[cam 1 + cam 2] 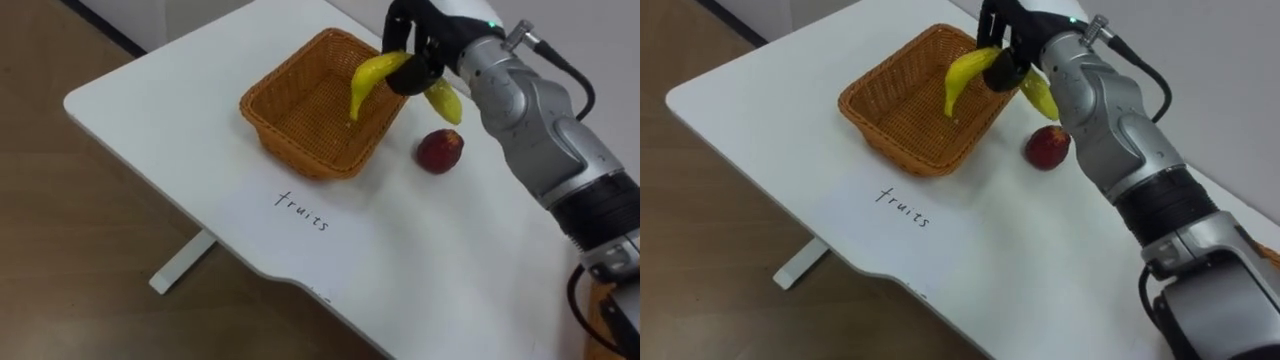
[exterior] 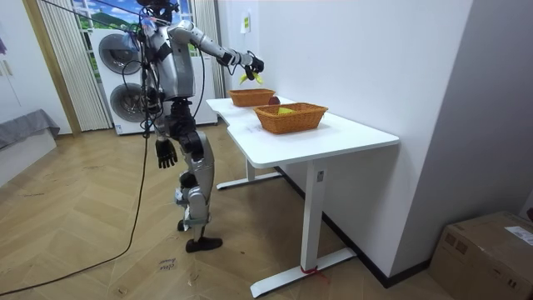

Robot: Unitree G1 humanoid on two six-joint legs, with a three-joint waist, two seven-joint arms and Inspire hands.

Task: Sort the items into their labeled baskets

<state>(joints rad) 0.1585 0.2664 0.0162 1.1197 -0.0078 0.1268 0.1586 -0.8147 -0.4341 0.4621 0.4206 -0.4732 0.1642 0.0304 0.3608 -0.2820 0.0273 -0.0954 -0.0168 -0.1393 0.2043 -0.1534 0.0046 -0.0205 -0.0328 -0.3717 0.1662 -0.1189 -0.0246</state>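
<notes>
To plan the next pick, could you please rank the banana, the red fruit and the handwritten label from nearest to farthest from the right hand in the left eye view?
1. banana: held in the right hand, above the right rim of the basket.
2. red fruit: on the table, right of the basket.
3. handwritten label: on the table, before the basket.

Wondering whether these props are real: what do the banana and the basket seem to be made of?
Banana, in the right hand: smooth, evenly yellow, slightly glossy; plastic or real, can't tell. Basket: woven wicker or rattan, matte orange-brown, weave visible.
</notes>
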